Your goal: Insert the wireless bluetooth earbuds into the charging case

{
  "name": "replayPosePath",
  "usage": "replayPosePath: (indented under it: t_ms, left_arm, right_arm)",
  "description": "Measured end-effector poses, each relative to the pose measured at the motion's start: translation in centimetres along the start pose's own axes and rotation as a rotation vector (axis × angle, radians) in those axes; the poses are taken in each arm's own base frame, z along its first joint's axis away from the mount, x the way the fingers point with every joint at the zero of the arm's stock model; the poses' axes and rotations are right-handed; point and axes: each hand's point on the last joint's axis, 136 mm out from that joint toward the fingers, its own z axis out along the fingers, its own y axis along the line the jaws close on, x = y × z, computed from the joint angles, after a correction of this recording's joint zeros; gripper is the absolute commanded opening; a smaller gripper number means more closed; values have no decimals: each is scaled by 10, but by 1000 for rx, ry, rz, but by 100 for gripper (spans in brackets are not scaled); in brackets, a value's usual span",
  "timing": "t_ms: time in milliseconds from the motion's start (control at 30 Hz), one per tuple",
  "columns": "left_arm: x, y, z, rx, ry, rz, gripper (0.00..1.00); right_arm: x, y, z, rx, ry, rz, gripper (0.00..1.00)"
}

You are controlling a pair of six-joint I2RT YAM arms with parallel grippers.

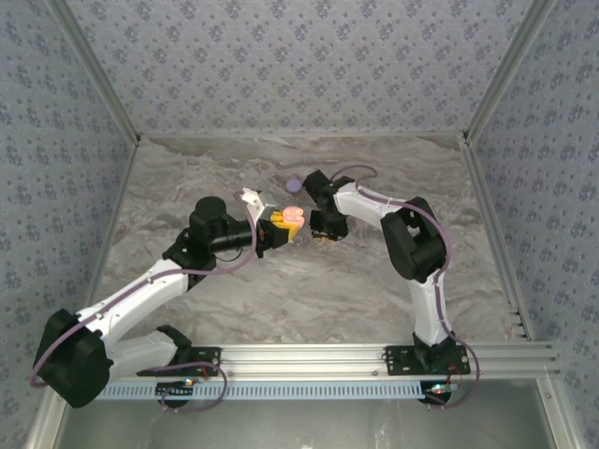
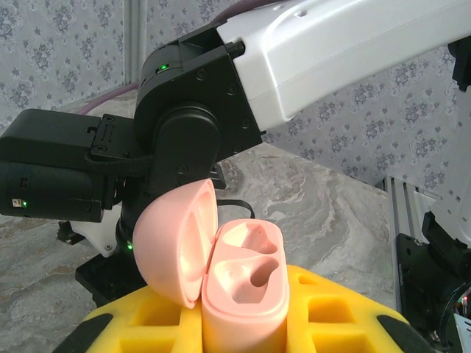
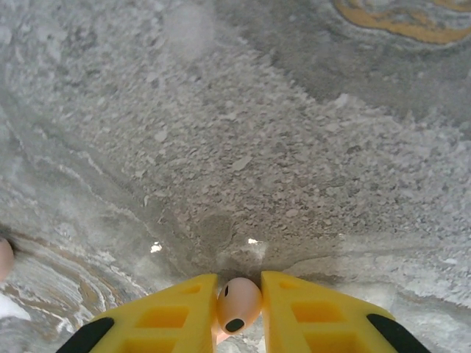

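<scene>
Earbud (image 3: 238,303), pale pink with a dark spot at its near end, lying between the yellow right fingers (image 3: 193,305). We see them part open around it, not yet closed. The grey marbled counter (image 3: 294,147) lies below it.

From the left wrist, we see the case (image 2: 246,294), pink, standing upright between the yellow left fingers (image 2: 335,312), which are closed on its lower body. Its lid (image 2: 176,246) is swung open to the left. The two moulded sockets (image 2: 254,265) inside look bare. Behind the case stands the right arm (image 2: 331,51), white and black, close by.

From above, we see both arms reach inward and meet near the middle of the counter. The case sits at the tip of the left arm (image 1: 140,290), lid raised. The right fingers are just beside it on the right, apart from it. A small purple disc (image 1: 294,186) lies on the counter just beyond the case, toward the back. Patterned walls (image 1: 281,56) close in the counter on three sides.
</scene>
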Motion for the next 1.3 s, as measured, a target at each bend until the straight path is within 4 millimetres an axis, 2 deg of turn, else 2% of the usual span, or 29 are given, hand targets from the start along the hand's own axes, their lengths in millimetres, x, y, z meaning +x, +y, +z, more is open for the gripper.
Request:
replayPosePath:
  t_ms: [400,533,633,800,1033,1300]
  left_arm:
    - [-3,0,-2,-11,-9,5,2]
    - [-3,0,-2,-10,-9,5,2]
    - [-2,0,-2,-11,-8,5,2]
    - [0,0,-2,-11,-4,2,2]
    - [2,1,-2,-12,-1,4,2]
    - [3,1,-2,-13,3,4,2]
  right_arm:
    - [3,1,1,3,51,-290,27]
    - [3,2,0,-1,56,-318,38]
    - [4,2,0,-5,60,-297,43]
    - [2,4,0,-9,53,-200,44]
    - [1,4,1,-7,35,-46,39]
    - [-1,1,1,6,27,12,36]
